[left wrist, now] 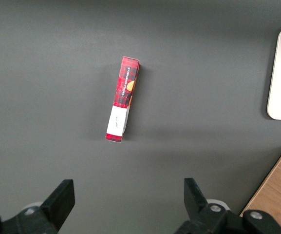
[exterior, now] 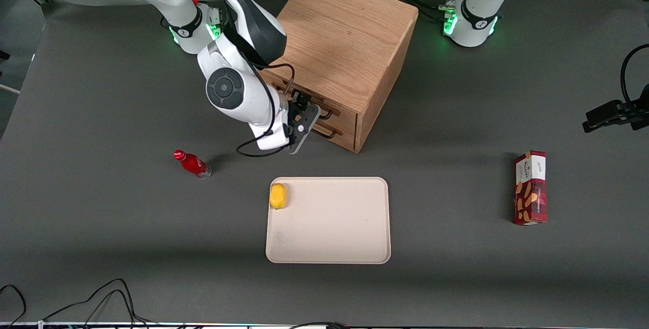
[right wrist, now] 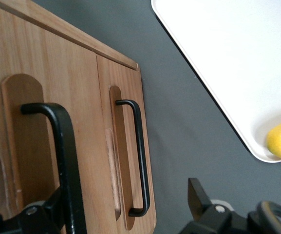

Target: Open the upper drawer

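1. The cabinet [exterior: 345, 50] stands toward the working arm's end of the table, farther from the front camera than the tray [exterior: 329, 227]; its front is turned at an angle toward the tray and the bottle [exterior: 192, 163].
2. The upper drawer [right wrist: 43, 146] sits at the top of that front, directly above the lower drawer [right wrist: 123, 161]; both look flush and shut, so nothing is opened yet.
3. The gripper [exterior: 303, 116] is right at the drawer front; in the wrist view its fingers [right wrist: 201, 200] are spread apart, and the upper handle [right wrist: 62, 146] lies between them, not yet clamped as far as I can judge.
4. So I'd say the reach is done; closing on the handle and the whole pull are left.
5. The handle's long axis runs level along the drawer face, parallel to the lower handle [right wrist: 138, 156]; the drawer should slide out squarely from the front, toward the open table near the bottle.
6. A lemon [exterior: 278, 195] rests in a tray corner; the tray lies clear of the cabinet front.
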Available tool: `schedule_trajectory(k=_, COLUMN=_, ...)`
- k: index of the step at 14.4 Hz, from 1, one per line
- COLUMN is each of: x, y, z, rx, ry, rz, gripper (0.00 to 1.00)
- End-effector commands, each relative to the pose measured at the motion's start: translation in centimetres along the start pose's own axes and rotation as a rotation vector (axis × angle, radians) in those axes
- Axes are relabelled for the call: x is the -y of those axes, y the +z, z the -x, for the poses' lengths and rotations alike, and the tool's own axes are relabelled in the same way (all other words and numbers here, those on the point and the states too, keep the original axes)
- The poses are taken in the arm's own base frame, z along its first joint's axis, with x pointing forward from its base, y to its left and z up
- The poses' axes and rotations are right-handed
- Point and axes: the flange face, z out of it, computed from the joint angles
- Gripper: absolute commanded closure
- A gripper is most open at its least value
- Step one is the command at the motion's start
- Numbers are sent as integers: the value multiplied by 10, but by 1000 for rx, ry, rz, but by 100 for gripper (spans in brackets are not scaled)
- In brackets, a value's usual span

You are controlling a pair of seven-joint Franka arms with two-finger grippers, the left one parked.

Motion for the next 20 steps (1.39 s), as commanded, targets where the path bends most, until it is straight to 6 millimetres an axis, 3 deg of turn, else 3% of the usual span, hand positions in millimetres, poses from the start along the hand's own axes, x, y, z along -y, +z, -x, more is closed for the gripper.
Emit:
schedule_trajectory(k=1, x=-5, y=4, z=-4, rx=-15, ry=-23, rz=32, gripper=0)
schedule_trajectory(k=12, x=-26, y=-1, z=-9, rx=-27, ry=-54, rz=53, gripper=0)
schedule_trajectory(k=20, x=-51, y=-23, z=-12, rx=-61, ry=-62, rz=69, gripper=0)
